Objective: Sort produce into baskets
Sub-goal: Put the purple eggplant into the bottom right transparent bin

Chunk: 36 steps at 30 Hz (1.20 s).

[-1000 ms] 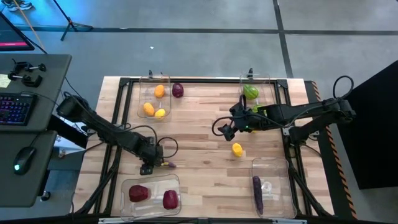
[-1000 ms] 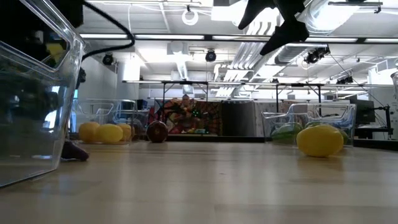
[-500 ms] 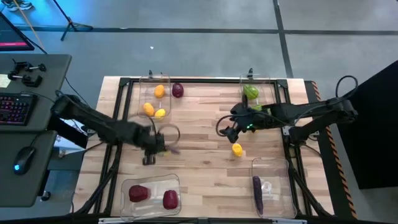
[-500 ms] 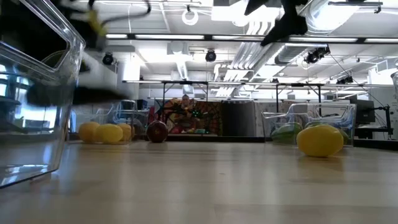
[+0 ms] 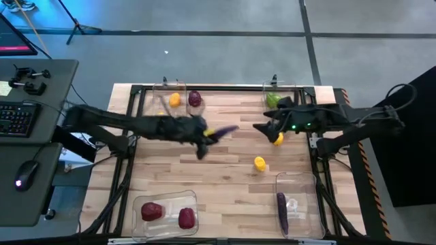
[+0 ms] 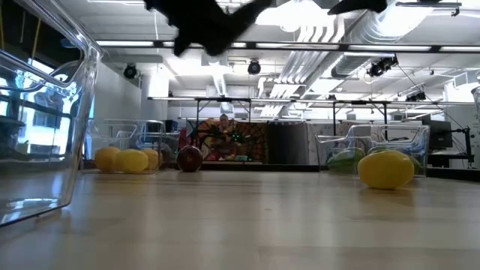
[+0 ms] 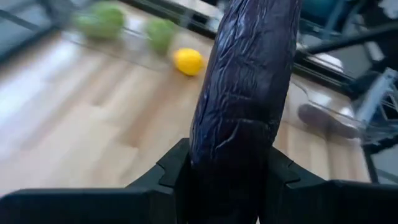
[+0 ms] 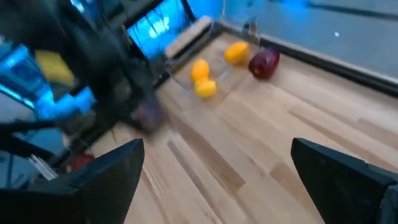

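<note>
A long dark purple piece of produce [image 5: 225, 129] hangs over the table's middle, with my left gripper [image 5: 206, 138] shut on it. My right gripper [image 5: 261, 128] is open, holds nothing and hovers right of it, near the far right basket [image 5: 289, 92] of green pieces [image 5: 274, 99]. A yellow round piece [image 5: 259, 162] lies on the bare table. A dark red piece [image 5: 195, 99] lies beside the far left basket [image 5: 158, 102], which holds orange and yellow ones. The near left basket [image 5: 167, 199] holds two dark red lumps. The near right basket [image 5: 306, 204] holds another purple piece [image 5: 281, 211]. My left gripper pinches the purple piece between its two fingers [image 7: 176, 171], on the long sides of its near part [image 7: 230, 155]. The fingers come from the table's left, slanting down, and lie along the piece. It sticks out past the fingertips toward the table's right, lifted clear.
Black frame rails [image 5: 225, 88] run round the wooden table. A desk with a keyboard [image 5: 15, 119] and mouse stands off the left edge. Bare wood [image 5: 225, 184] lies between the two near baskets.
My left gripper has lifted the purple piece from the table beside the near left basket and swung up, toward the far edge and the right, to the table's middle. My right gripper has risen and drawn back toward the far right basket, staying open.
</note>
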Each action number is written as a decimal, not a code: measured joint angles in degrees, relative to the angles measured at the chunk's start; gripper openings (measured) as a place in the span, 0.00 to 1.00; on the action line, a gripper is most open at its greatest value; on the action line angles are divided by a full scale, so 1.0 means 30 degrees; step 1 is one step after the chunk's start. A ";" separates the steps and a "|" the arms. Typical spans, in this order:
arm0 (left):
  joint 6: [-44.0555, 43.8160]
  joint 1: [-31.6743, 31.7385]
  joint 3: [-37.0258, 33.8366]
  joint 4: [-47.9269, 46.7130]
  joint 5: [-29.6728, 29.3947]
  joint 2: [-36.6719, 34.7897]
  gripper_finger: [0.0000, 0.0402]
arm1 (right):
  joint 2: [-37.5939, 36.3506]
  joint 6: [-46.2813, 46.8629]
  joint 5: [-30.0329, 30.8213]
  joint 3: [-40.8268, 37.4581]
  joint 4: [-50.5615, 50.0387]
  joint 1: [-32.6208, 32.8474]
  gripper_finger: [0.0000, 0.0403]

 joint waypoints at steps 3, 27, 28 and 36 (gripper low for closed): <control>-0.0054 -0.0620 0.0000 0.4068 0.1410 0.2856 0.24 | -0.0658 -0.0257 0.0874 0.0000 0.0352 0.0007 0.98; 0.0325 -0.1781 1.4388 1.3661 0.6996 1.8649 0.40 | -0.0846 0.1052 0.2556 -0.0022 -0.1291 0.0007 0.98; 0.0163 -0.1778 1.4701 1.3610 0.6989 1.8880 0.42 | -0.0840 0.1038 0.2556 -0.0022 -0.1365 0.0013 0.98; 0.0016 -0.1767 1.5569 1.3590 0.5371 1.9891 0.47 | -0.0838 0.1035 0.2578 -0.0022 -0.1571 0.0010 0.98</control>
